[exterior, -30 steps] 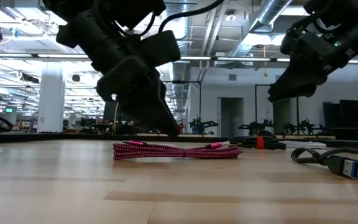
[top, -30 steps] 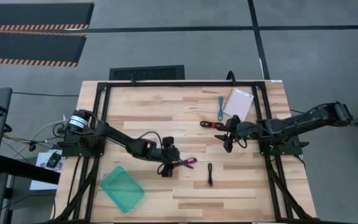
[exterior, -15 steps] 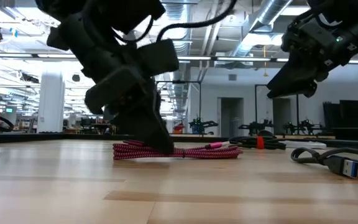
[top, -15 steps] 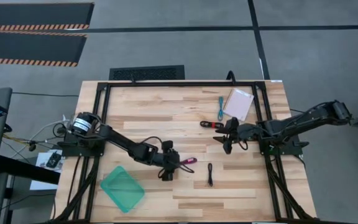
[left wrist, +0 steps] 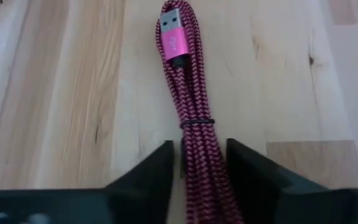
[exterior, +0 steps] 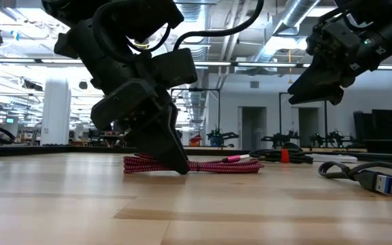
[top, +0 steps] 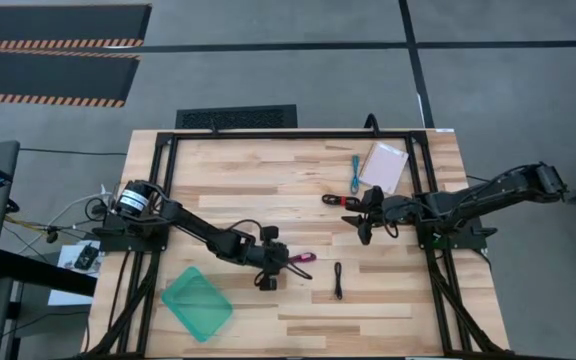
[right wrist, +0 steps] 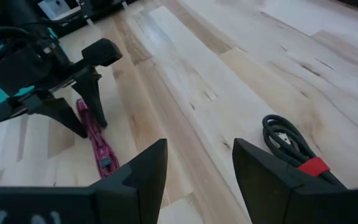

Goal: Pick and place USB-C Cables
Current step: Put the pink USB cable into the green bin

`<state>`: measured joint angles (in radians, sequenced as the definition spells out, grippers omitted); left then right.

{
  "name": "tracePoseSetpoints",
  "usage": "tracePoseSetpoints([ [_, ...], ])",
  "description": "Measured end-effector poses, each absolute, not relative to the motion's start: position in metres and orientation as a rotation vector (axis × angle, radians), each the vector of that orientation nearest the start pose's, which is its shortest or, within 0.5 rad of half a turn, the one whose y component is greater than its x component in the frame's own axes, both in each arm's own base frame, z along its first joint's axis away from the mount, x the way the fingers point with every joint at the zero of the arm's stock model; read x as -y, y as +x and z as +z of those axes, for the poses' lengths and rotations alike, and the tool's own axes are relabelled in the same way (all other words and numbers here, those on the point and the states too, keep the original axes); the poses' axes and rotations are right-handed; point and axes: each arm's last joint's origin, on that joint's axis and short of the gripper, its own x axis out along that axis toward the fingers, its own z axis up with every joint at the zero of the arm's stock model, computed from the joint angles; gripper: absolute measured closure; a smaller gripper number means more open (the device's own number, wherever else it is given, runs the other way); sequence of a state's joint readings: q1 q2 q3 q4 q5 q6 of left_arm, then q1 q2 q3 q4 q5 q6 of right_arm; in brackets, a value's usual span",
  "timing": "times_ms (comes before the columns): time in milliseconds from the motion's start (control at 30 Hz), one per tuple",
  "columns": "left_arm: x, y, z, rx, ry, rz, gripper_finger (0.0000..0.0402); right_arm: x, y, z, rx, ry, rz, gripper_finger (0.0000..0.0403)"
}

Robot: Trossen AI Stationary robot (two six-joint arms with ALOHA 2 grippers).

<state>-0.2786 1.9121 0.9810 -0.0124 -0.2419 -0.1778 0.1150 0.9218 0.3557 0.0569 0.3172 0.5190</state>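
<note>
While the right gripper (top: pixel 366 232) hovers parted over the table (top: pixel 218 170) near the black-red cable (top: pixel 340 201), the left gripper (left wrist: pixel 197 163) straddles the pink cable (left wrist: pixel 194 118), fingers apart at table level. Grasp step, I judge: next, close on it, then lift toward the green tray (top: pixel 197 303) nearby.

Four short bundled cables, all flat on the wooden counter (top: pixel 228 170). Pink cable (left wrist: pixel 194 118): braided magenta, folded into a long narrow bundle bound by a thin black tie, pink USB plug at one end; lies near the counter's middle, its other end between the left gripper's (left wrist: pixel 197 168) fingers. Black cable (top: pixel 338 280): thin, straight bundle just beside the pink one. Black-red cable (right wrist: pixel 294 149): coiled, red band. Teal cable (top: pixel 355 173): thin, straight, toward the far edge.
</note>
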Motion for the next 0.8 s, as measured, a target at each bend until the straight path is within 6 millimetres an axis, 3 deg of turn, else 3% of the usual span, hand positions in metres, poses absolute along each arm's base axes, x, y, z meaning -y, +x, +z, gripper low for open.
tracePoseSetpoints([
  [167,0.088,0.347,0.113,-0.916,0.078,0.058,0.0388,-0.013,0.183,0.188,-0.42,0.406,-0.315,0.02],
  [400,0.084,0.348,0.12,-0.899,0.083,0.089,0.0397,-0.017,0.185,0.192,-0.374,0.424,-0.285,0.0205],
  [667,0.057,0.346,0.166,-0.808,0.01,0.193,0.0398,-0.01,0.19,0.203,-0.25,0.451,-0.292,0.0214],
  [800,0.049,0.337,0.206,-0.683,0.018,0.26,0.0398,-0.012,0.192,0.213,-0.155,0.434,-0.255,0.0219],
])
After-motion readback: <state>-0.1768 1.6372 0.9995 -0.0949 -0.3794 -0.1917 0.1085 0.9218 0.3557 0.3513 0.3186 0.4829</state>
